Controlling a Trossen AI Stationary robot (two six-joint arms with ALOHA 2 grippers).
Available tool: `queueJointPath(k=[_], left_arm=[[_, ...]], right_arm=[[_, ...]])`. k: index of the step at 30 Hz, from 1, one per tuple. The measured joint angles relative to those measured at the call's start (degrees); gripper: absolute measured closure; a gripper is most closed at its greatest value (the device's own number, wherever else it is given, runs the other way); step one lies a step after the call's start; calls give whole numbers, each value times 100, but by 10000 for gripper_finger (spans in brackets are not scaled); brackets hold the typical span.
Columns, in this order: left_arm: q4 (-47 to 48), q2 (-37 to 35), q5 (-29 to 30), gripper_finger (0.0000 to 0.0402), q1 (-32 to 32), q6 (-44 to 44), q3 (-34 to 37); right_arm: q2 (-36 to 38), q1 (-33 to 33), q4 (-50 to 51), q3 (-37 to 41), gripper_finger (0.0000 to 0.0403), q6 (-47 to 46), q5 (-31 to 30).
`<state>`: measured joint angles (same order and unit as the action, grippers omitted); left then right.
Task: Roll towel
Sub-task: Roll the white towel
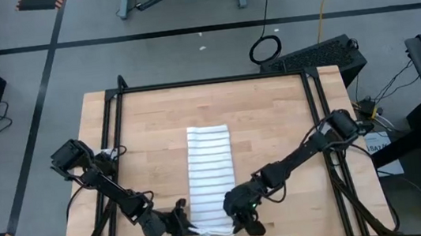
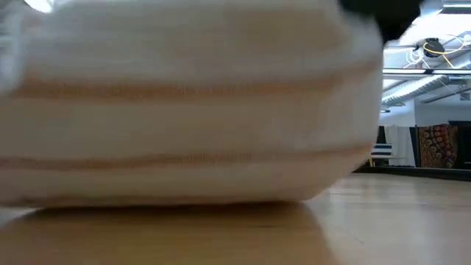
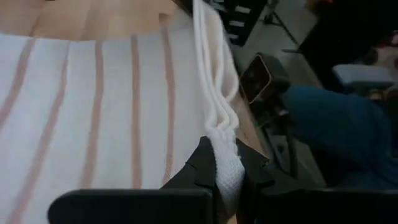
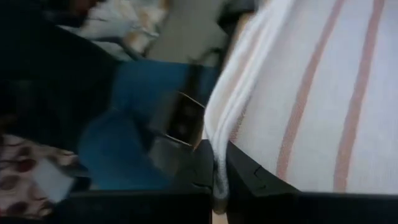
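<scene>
The towel (image 1: 210,173), white with narrow dark stripes, lies folded into a long strip down the middle of the table, from far to near. Its near end fills the low view (image 2: 184,110) and rests on the wood along its underside. My left gripper (image 1: 185,230) is shut on the near left corner. My right gripper (image 1: 236,220) is shut on the near right corner. Both stand close to the table's near edge. My left gripper pinches the towel's left side edge (image 3: 222,163) at the near corner between its two fingers; several layers show stacked at that edge. The fingers come slanting down from the far left. My right gripper pinches the right side edge (image 4: 217,163) at the near corner between its two fingers, where several layers show. It comes slanting down from the far right.
Black frame rails (image 1: 110,145) run along the table's left, far and right sides. A black case (image 1: 322,53) sits beyond the far right corner. A person in blue clothing (image 3: 336,124) shows past the table's near edge in the wrist views.
</scene>
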<state>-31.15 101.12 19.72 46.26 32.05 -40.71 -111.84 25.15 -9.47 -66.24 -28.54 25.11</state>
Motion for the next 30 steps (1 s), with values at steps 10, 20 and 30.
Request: queueJointPath(k=[10,20,30], left_arm=[[1325,-4,93,379,-218,1043,78],[-273,-26,-1052,379,-321,498,219],[-205,-7,-1399,379,-306,155,205]], right_arm=[[-500,-245,-306,0,398,-621,100],[-680,-303,-736,6,397,-818,1015],[-657,36,-1491,-1,397,-759,862]])
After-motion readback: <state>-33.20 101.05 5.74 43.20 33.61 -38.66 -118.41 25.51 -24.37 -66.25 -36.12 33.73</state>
